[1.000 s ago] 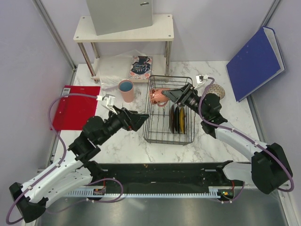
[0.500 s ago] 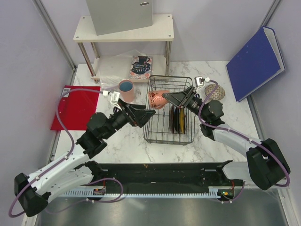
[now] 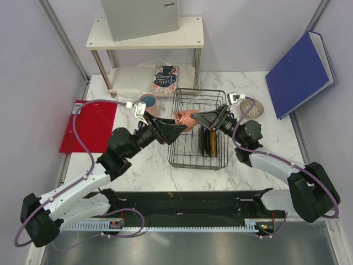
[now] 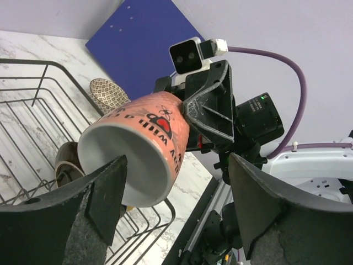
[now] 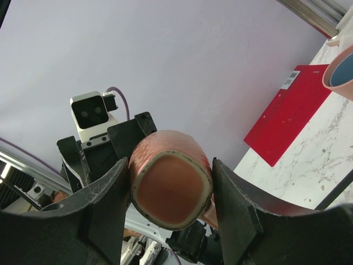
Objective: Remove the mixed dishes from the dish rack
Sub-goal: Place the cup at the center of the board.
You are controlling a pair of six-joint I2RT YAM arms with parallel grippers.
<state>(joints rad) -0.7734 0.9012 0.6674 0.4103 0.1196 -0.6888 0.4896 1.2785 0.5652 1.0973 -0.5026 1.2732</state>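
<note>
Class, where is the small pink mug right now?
Top view: the small pink mug is held in the right gripper above the dish rack's left side, facing the left gripper.

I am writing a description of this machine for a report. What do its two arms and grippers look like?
The left arm and right arm have white lower segments and black joints. The left gripper and right gripper are black, with two broad wedge-shaped fingers. A purple cable runs along each arm to a small white camera at the wrist.
</note>
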